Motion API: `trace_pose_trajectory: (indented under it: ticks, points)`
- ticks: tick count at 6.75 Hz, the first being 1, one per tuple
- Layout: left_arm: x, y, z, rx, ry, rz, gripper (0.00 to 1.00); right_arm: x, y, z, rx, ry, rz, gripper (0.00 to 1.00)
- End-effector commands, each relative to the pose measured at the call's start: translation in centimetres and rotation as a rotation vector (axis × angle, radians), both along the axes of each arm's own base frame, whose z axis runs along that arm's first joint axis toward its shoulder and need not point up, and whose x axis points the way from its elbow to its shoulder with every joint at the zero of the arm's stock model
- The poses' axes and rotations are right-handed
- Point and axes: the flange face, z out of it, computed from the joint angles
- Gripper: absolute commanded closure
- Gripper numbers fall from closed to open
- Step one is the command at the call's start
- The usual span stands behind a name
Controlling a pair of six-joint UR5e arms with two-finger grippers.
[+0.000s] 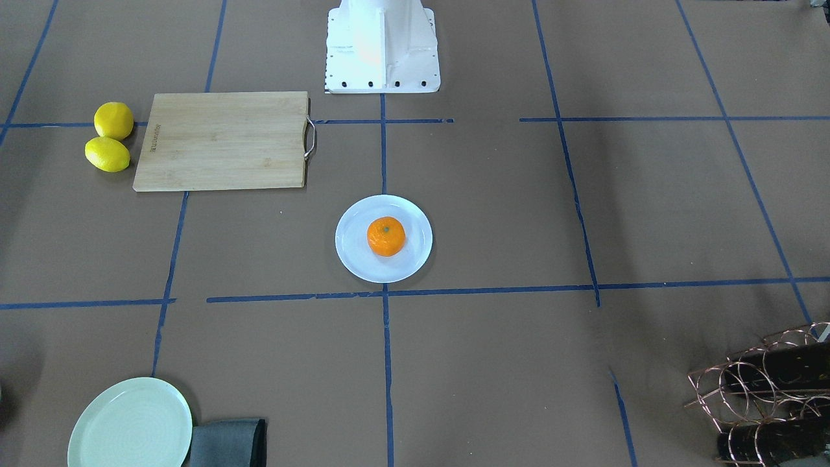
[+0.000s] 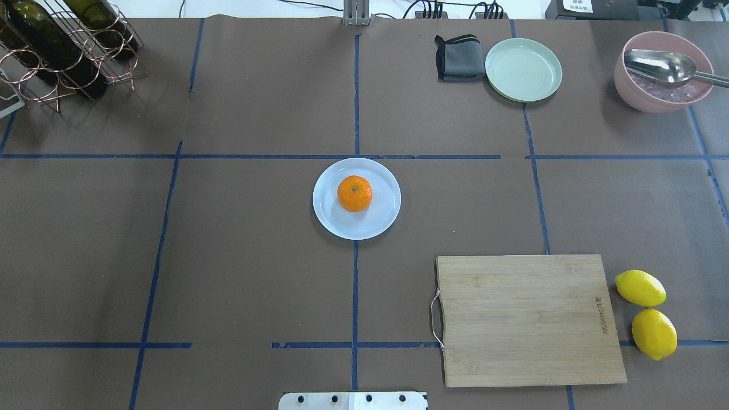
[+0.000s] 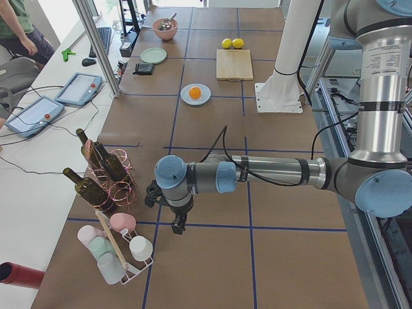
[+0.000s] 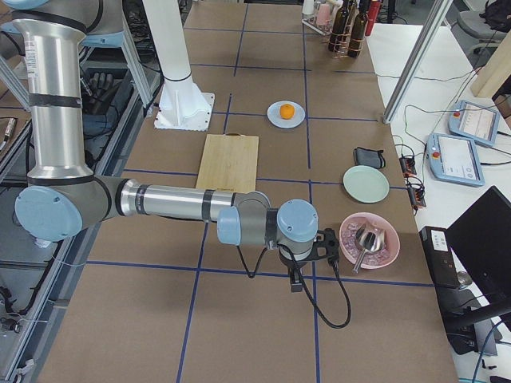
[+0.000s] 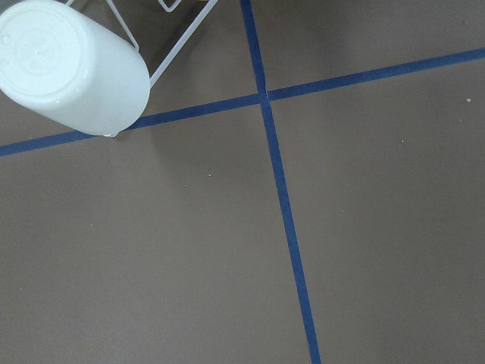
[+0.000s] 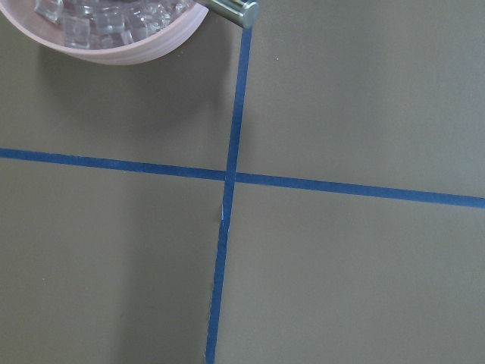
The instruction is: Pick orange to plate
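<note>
The orange rests at the middle of the pale bluish-white plate, stem spot up, at the table's centre. Nothing touches it. My left gripper shows only in the exterior left view, hanging over the table's far left end beside a cup rack, far from the plate. My right gripper shows only in the exterior right view, high over the table's right end next to a pink bowl, equally far from the orange. I cannot tell whether either is open or shut. The wrist views show no fingers.
A bamboo cutting board and two lemons lie on my right. A green ridged plate, grey cloth and pink bowl of ice with a spoon sit at the far right; a bottle rack at the far left.
</note>
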Motion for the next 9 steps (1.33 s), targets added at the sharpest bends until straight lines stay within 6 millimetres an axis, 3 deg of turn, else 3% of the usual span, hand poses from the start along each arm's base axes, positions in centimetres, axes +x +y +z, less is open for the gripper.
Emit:
trace_pose_trajectory:
  ticks: [1, 9]
  points:
    - [-0.45, -0.28, -0.41, 0.006, -0.001, -0.068, 0.0, 0.01, -0.06, -0.09, 0.001, 0.0, 0.0, 0.0]
    - [-0.57, -0.27, 0.09, -0.014, -0.006, -0.126, 0.0, 0.01, -0.07, -0.17, 0.003, 0.0, 0.0, 0.0]
